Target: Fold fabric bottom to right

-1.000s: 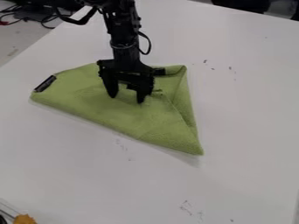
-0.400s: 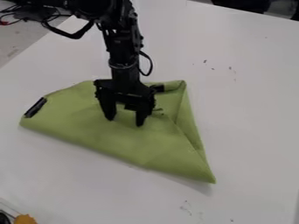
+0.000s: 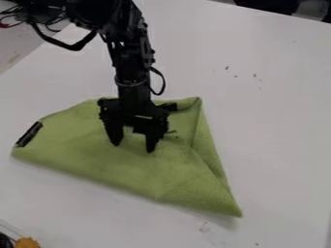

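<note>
The black gripper point(image 3: 133, 145) hangs over the upper middle of the green fabric point(image 3: 136, 172), its two fingertips apart and pointing down at the cloth. The fabric lies in a roughly triangular folded shape, with one pointed corner at the lower right and another at the left. A folded flap runs along its right side. Near the left corner there is a black strip point(image 3: 29, 134). Whether the fingertips touch or press on the cloth, I cannot tell.
The fabric lies on a white table point(image 3: 271, 121) with small dark marks. An orange object point(image 3: 27, 242) sits at the bottom left edge. Dark cables are at the upper left, beyond the table edge.
The gripper has moved down the view and slightly left. The fabric has shifted the same way beneath it, its lower right corner now nearer the bottom. The fingers stay apart.
</note>
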Robot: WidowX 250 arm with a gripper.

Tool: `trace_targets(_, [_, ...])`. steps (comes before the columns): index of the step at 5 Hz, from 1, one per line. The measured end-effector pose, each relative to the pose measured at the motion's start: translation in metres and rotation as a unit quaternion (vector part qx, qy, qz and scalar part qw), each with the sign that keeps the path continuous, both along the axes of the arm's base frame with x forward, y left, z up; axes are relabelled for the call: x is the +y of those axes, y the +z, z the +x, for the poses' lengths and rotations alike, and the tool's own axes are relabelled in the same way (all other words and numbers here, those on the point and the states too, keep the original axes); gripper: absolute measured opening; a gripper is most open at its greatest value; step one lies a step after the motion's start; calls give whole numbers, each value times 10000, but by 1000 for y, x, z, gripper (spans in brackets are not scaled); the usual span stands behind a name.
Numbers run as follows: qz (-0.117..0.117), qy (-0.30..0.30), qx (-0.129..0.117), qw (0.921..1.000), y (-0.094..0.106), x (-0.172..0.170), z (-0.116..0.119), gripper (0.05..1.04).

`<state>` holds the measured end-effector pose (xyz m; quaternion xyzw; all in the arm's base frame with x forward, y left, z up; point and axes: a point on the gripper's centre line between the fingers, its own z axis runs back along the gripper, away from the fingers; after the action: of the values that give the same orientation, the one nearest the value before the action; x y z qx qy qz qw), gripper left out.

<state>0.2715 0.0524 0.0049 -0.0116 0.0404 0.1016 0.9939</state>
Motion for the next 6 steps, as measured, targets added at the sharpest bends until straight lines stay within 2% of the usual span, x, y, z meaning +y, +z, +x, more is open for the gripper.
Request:
trace_targets(1, [29,-188,-271,9995,13,-3,-7,999])
trace_targets(2, [138,-278,-585,9978,23,0,-1,999])
trace_targets(3, [268,-156,-782,9965,42,3,8,999])
trace_targets(4, [318,48,-805,9962,61,2,17,999])
trace_targets(5, [182,264,-787,9964,72,2,40,999])
trace_targets(6, [75,366,-778,9963,79,6,80,1000])
